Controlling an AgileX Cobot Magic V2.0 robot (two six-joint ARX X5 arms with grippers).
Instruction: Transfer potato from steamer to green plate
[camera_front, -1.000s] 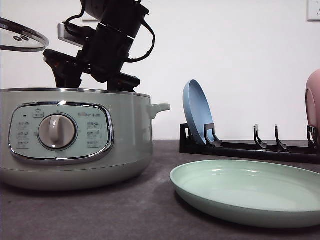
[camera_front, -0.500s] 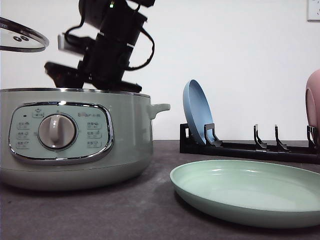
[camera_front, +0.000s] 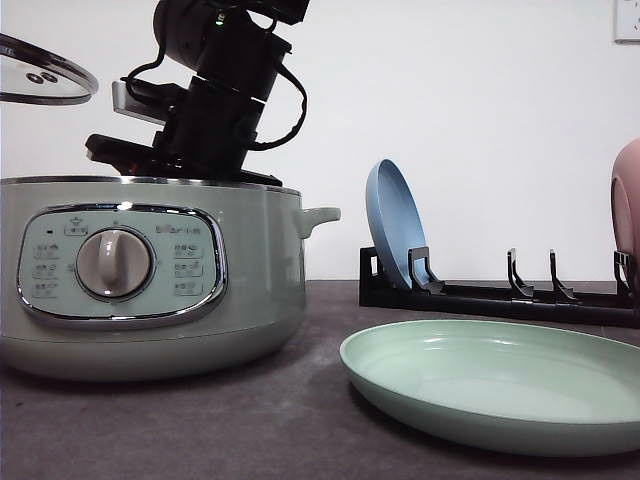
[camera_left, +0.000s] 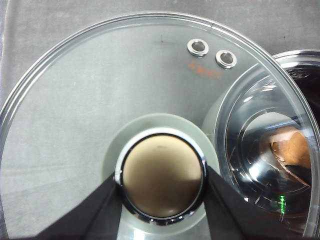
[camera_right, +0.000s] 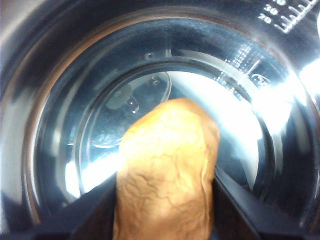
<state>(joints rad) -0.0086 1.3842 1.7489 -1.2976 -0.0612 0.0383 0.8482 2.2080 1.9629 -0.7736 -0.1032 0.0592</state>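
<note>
Green plate (camera_front: 500, 385), nearest, bare on the table. Steamer (camera_front: 150, 275) beyond at left; right gripper (camera_right: 165, 220) inside it, jaws clamped on potato (camera_right: 165, 170). Left gripper (camera_left: 160, 200) gripping glass lid (camera_left: 100, 100) knob aloft. Dish rack (camera_front: 500, 290) behind, holding blue plate (camera_front: 395, 225).

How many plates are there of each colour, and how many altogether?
Green plates: 1, the green plate lying flat on the table.
Blue plates: 1, the blue plate standing in the black rack.
Pink plates: 1, the pink plate, cut off at the right edge of the front view.
Total: 3 plates.
</note>
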